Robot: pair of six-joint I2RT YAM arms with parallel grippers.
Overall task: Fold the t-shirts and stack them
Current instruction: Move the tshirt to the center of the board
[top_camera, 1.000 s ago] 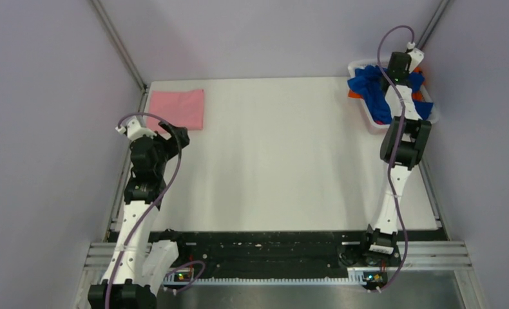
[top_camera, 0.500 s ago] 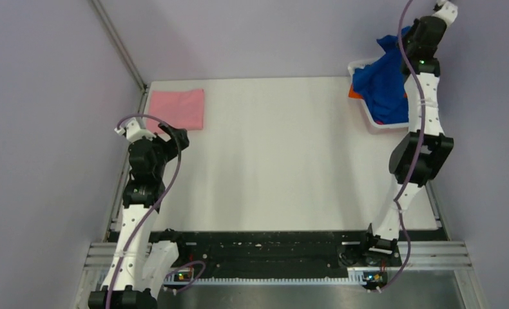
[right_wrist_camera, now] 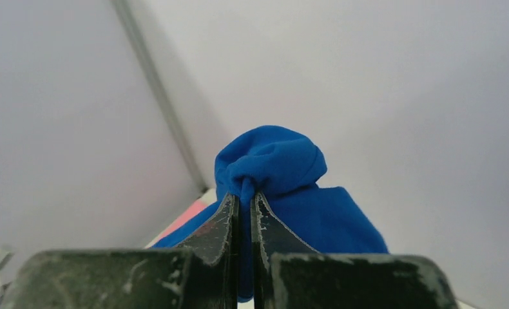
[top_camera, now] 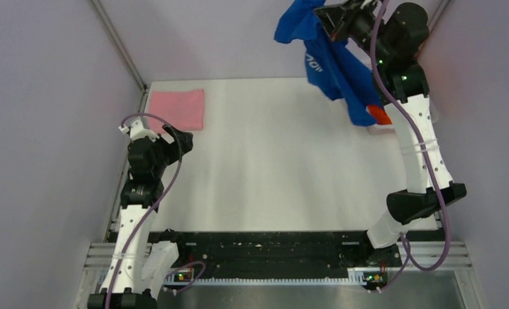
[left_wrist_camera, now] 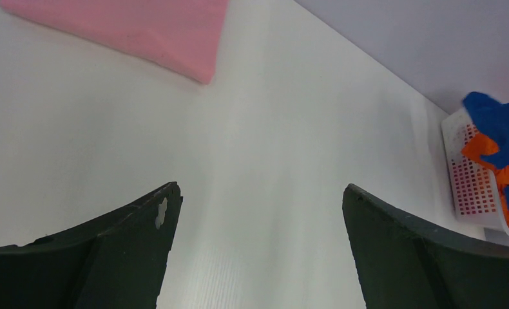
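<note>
**Blue tee held high above the basket**

The blue tee (top_camera: 334,64) hangs in the air from the right end effector (right_wrist_camera: 244,195). Its fingers are pressed almost together on a bunched knot of cloth, and the rest drapes below it with some white lettering showing. Holding one bunch this high probably lets the cloth's own weight draw it free of the orange tee (top_camera: 381,116), which lies under the hem in the basket (left_wrist_camera: 472,190). Whether the hem touches the orange one cannot be told.

The pink tee (top_camera: 177,108) lies folded flat on the tabletop (top_camera: 271,167), ahead of the left end effector (left_wrist_camera: 259,190) and off to its left, likely as the base of the stack. That end effector is spread wide and holds nothing. It sits well above bare tabletop, placed, I judge, to take a second corner once the blue tee comes down.
</note>
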